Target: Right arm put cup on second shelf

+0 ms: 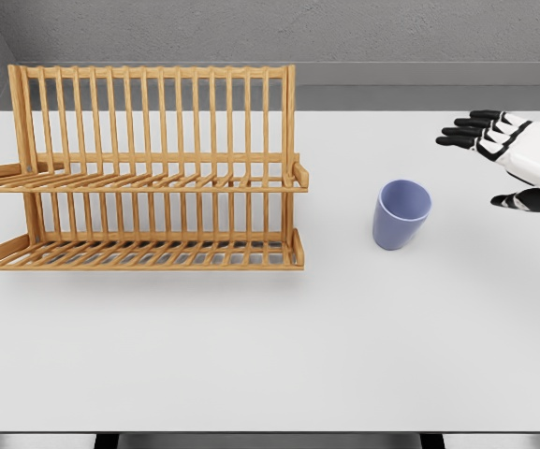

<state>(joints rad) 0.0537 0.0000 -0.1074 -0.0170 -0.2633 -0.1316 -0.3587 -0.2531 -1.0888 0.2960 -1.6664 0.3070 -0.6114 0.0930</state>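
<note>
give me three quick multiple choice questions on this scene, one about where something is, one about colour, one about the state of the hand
1. Where does the cup stand?
A. on the rack's upper shelf
B. on the table, right of the rack
C. in the right hand

2. What colour is the cup?
A. pale blue
B. red
C. green

3. How is the right hand?
A. closed around the cup
B. resting flat on the rack
C. open, apart from the cup

Answers:
1. B: the cup stands upright on the white table, clear of the wooden rack to its left.
2. A: its wall and inside are pale blue-violet.
3. C: the black-tipped fingers are spread and hold nothing, with bare table showing between hand and cup.
</note>
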